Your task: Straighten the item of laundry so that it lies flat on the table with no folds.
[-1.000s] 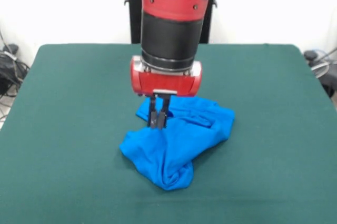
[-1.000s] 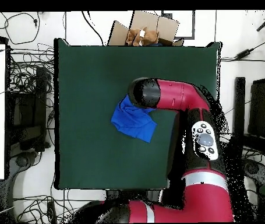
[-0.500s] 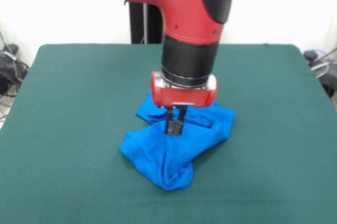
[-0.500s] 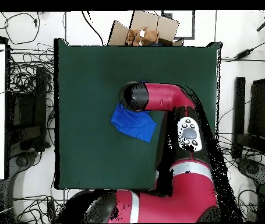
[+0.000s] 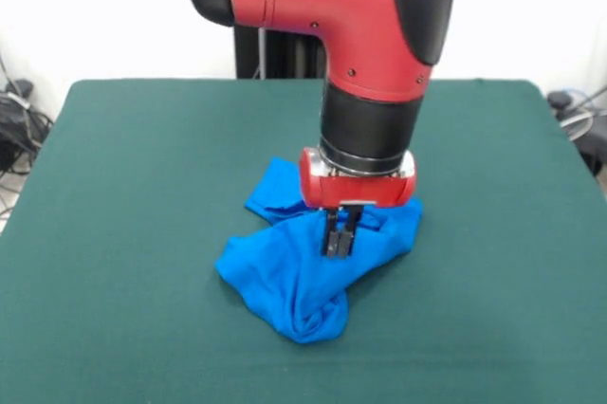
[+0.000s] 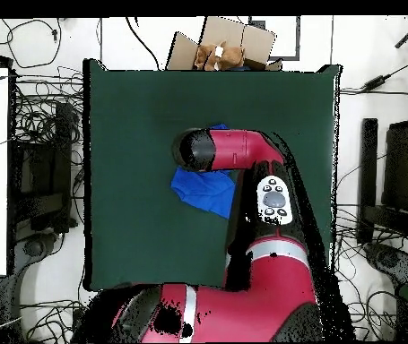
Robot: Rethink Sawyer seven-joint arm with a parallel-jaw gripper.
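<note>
Nearest me the blue T-shirt (image 5: 313,266) lies bunched in a heap mid-tabletop (image 5: 123,233), nowhere near flat; just behind its front fold the claw (image 5: 339,242) stands with its prongs pressed together, empty above the cloth; next it should grasp and drag that fold outward

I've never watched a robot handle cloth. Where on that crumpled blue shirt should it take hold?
Probably a loose outer edge, taken from straight above. The blue shirt lies bunched on the green table, and its flap toward the table's far side lies thin and free. Pulling it outward should open the folds. The pincer sits at the thicker middle.
</note>
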